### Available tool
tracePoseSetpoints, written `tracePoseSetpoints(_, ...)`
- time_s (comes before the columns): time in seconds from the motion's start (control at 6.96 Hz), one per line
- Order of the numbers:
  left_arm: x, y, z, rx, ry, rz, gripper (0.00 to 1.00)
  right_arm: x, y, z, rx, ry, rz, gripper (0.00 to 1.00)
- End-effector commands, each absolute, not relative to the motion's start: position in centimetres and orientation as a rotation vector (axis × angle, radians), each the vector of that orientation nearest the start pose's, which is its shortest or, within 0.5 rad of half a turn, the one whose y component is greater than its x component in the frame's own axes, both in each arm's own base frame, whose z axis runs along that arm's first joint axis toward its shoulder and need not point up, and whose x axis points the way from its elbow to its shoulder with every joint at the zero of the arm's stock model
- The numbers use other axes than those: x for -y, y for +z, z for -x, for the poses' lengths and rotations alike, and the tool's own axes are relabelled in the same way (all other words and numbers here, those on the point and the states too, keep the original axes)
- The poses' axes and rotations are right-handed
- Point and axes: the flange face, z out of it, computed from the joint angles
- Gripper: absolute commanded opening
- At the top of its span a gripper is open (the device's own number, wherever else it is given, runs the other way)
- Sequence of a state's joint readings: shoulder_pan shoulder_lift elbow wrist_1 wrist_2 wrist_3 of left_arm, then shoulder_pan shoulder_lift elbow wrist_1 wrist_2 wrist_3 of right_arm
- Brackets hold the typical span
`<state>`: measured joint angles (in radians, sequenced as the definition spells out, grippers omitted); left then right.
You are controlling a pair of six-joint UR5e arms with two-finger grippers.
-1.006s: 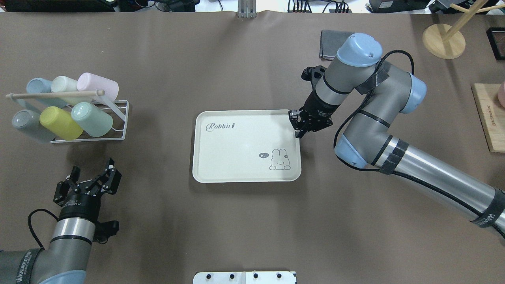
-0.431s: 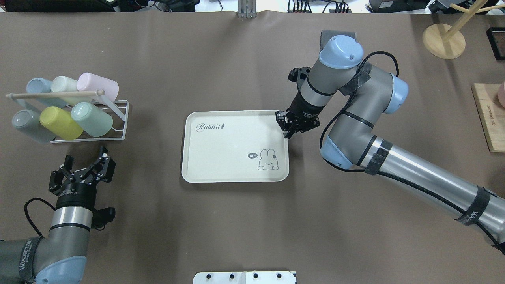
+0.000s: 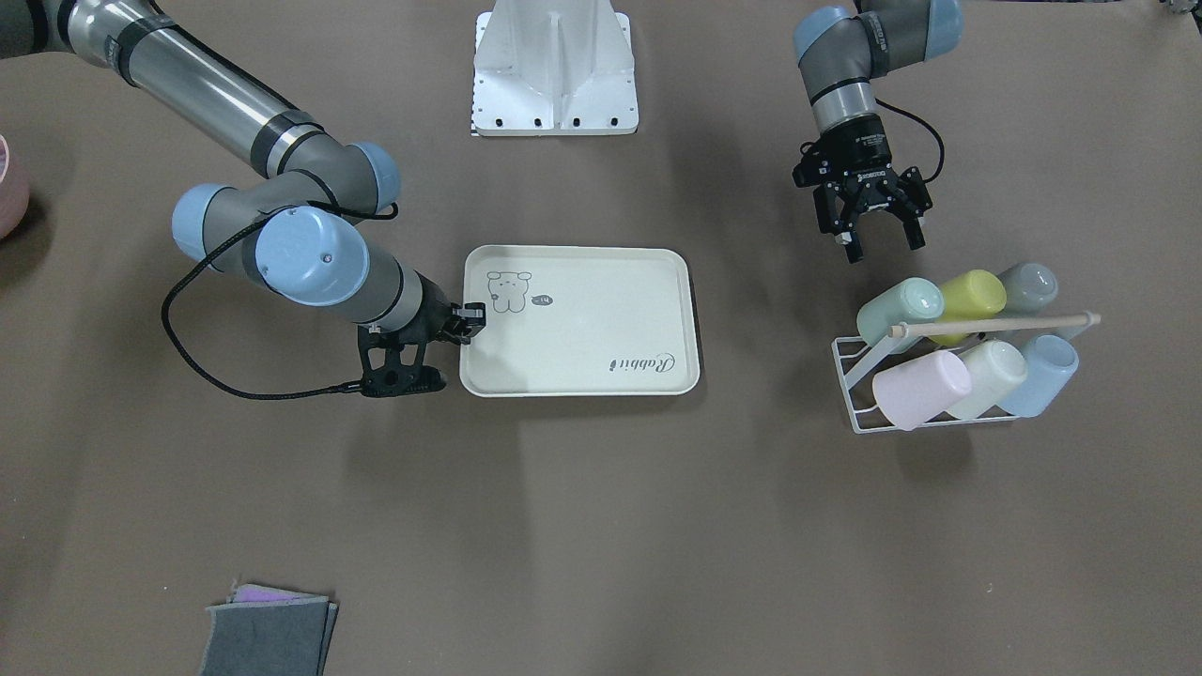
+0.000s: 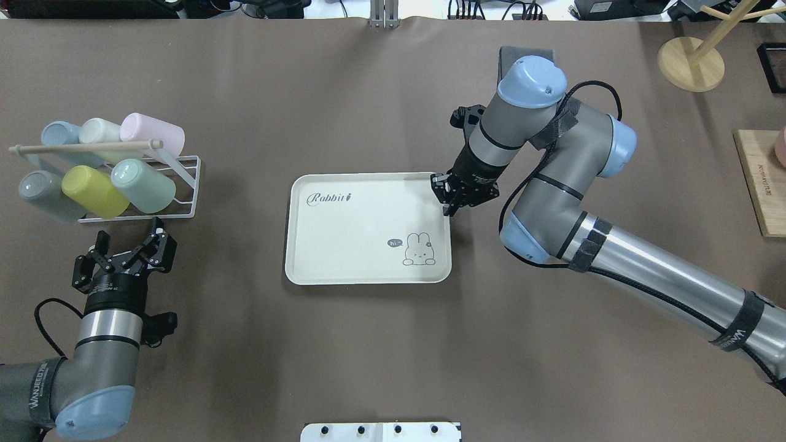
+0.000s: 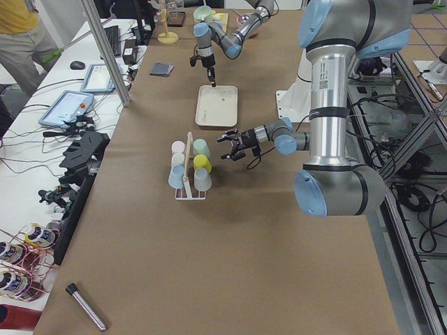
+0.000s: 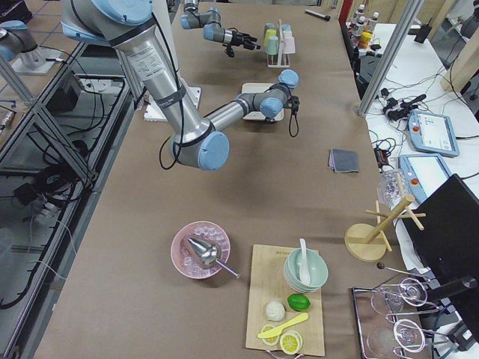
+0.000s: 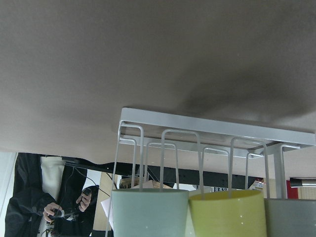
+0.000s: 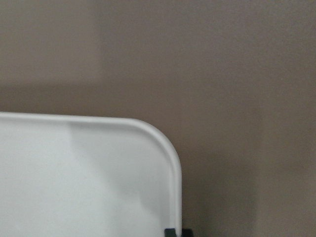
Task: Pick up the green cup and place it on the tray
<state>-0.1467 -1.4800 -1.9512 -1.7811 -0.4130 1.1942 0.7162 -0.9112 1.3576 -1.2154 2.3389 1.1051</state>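
A brown-covered table [image 4: 368,344] takes up the whole scene, with cluttered benches beyond its far edge. The green cup [image 4: 142,186] lies on its side in a white wire rack [image 4: 195,184] at the table's left, well apart from the tray [image 4: 362,245]. It is the rightmost cup in the rack's near row. The yellow-green cup [image 4: 95,191] is just beside it on the left, and a grey cup [image 4: 43,195] lies further left again. A wooden rod [image 4: 86,147] runs across above the rack. Beyond it, the far row holds a pale blue cup [image 4: 58,135], a cream cup [image 4: 101,132] and a pink cup [image 4: 152,134].

The left gripper [image 4: 128,236] hangs just on the near side of the rack, aimed at the near row. Its fingers are spread wide with nothing between them. Its wrist camera looks straight at the ends of the green cup [image 7: 149,212] and the yellow-green cup [image 7: 224,213], with the rack's wires behind them.

The tray lies flat at the middle of the table, with its script in the far-left corner and its rabbit drawing near the near-right corner. The right gripper [image 4: 447,209] is at the tray's right edge, close to the far-right corner, and its fingers are pinched on the raised rim. In the right wrist view, a dark fingertip sits against the rim just past the rounded corner.

Further out, a grey cloth [image 4: 513,55] shows beyond the right arm's elbow. A wooden stand [image 4: 691,61] sits in the far-right corner and a wooden board [image 4: 761,184] lies at the right edge.
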Motion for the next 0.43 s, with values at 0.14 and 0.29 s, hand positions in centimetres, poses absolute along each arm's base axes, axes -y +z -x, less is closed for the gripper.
tracePoseSetpoints(0.14, 29.65, 46.03, -41.77, 1.32, 1.95, -0.722, 0.98, 53.05, 31.6, 50.99, 1.052, -0.089, 0.159, 0.85)
tracePoseSetpoints(0.29, 30.05, 45.84, -42.0, 1.32, 1.942, -0.719, 0.98, 53.05, 31.6, 50.99, 1.052, -0.089, 0.159, 0.85)
